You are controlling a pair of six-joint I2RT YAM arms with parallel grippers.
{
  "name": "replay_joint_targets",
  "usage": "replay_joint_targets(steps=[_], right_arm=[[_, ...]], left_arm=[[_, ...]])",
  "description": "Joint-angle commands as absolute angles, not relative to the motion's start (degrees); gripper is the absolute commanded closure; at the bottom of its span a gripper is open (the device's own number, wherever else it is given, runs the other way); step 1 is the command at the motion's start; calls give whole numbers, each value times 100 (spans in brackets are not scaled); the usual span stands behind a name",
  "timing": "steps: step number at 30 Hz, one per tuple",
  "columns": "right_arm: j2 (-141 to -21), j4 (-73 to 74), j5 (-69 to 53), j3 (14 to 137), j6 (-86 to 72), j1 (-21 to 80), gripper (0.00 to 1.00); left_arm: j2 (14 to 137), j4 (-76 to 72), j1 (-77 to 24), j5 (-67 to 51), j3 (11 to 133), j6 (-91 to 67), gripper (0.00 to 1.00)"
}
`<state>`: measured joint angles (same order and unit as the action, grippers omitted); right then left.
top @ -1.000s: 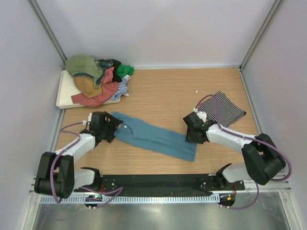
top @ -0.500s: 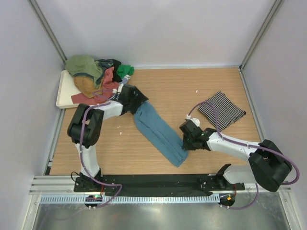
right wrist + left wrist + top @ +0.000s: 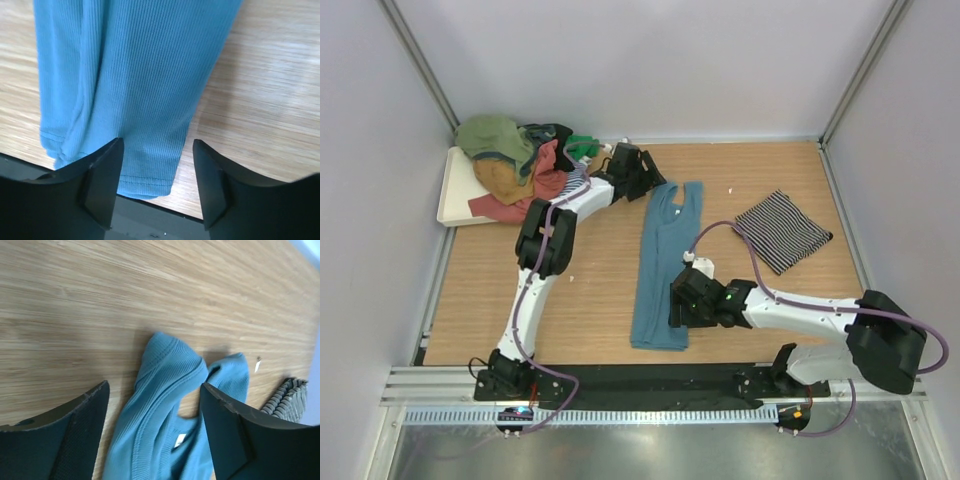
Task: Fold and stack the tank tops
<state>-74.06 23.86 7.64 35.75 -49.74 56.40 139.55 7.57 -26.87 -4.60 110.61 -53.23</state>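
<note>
The pale wooden table [image 3: 590, 290] carries everything. The plain teal-blue ribbed tank top [image 3: 665, 260] lies on it, drawn out into a narrow strip near the middle. Its long axis runs from the far side towards my bases, with the straps at the far end and the hem at the near end.

At far left a heap of unfolded tank tops [image 3: 520, 165] in olive, mustard, coral and green sits partly on a white tray [image 3: 450, 200]. I cannot tell how many tops are in it or where one ends. The folded black-and-white striped tank top [image 3: 783, 230] lies well apart on the right.

My left gripper [image 3: 154, 390] hangs over the strap end, jaws apart and holding nothing. The two strap loops lie flat on the wood just beyond and between my fingertips. My right gripper [image 3: 157, 147] hangs over the hem end, likewise parted and empty, with the hem's right-hand corner lying between its fingers.

So each arm has its own end, and I judge the coming fold turns on bringing one end along that axis onto the other.

From the right wrist a lengthwise ridge shows along the cloth's left side. I cannot make out whether that is a fold or a wrinkle. My own fingers cut off the hem's edge there, and in the left wrist view only a small white label [image 3: 179, 440] shows in the neckline.
</note>
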Motion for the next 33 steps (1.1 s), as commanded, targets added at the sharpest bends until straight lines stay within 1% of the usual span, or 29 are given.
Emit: replay_joint_targets(steps=[1, 3, 4, 5, 8, 9, 11, 14, 15, 17, 19, 23, 30, 31, 33], right_arm=[[-6935, 2521, 1361, 3858, -4984, 5608, 34], [-6864, 2741, 1546, 4121, -4713, 5441, 31], [-6873, 2899, 1582, 4218, -4589, 5345, 31], [-6899, 2900, 1582, 4323, -4466, 5057, 31], [-6970, 2656, 1127, 4395, -3956, 4379, 38], [-6987, 2332, 864, 4377, -3816, 3951, 40], [-7048, 1997, 573, 4377, -3544, 3579, 41], [-7644, 1609, -86, 4656, -3349, 2850, 42], [-7829, 1565, -236, 4780, -3314, 2700, 46], [-8444, 1363, -517, 5087, -3244, 2304, 49], [-8996, 1196, -606, 5394, -3182, 2050, 50], [-9605, 915, -1133, 5721, -3322, 1715, 52], [-10467, 607, -1213, 6380, -3524, 1591, 51], [-10537, 537, -1239, 6459, -3577, 1556, 51], [-10765, 414, -1231, 6547, -3612, 1521, 52]], left_arm=[[13344, 1318, -2663, -422, 10996, -4466, 24], [12948, 1362, -2663, -317, 10487, -4255, 21], [12485, 1388, -2663, -308, 10285, -4228, 21], [12272, 1389, -2663, -351, 9848, -4201, 21], [11314, 1424, -2707, -518, 8844, -4149, 20], [11085, 1415, -2759, -475, 8555, -4157, 20], [10489, 1284, -2830, -501, 7748, -4192, 19], [10047, 1038, -2979, -659, 6929, -4341, 20], [9985, 976, -3075, -694, 6787, -4359, 21], [9906, 827, -3164, -651, 6497, -4438, 24], [9958, 634, -3252, -659, 6381, -4482, 25], [10335, 466, -3270, -774, 6468, -4579, 33], [10766, 237, -3270, -712, 6662, -4614, 36], [10888, 220, -3270, -695, 6740, -4606, 38], [11047, 202, -3270, -642, 6864, -4597, 47]])
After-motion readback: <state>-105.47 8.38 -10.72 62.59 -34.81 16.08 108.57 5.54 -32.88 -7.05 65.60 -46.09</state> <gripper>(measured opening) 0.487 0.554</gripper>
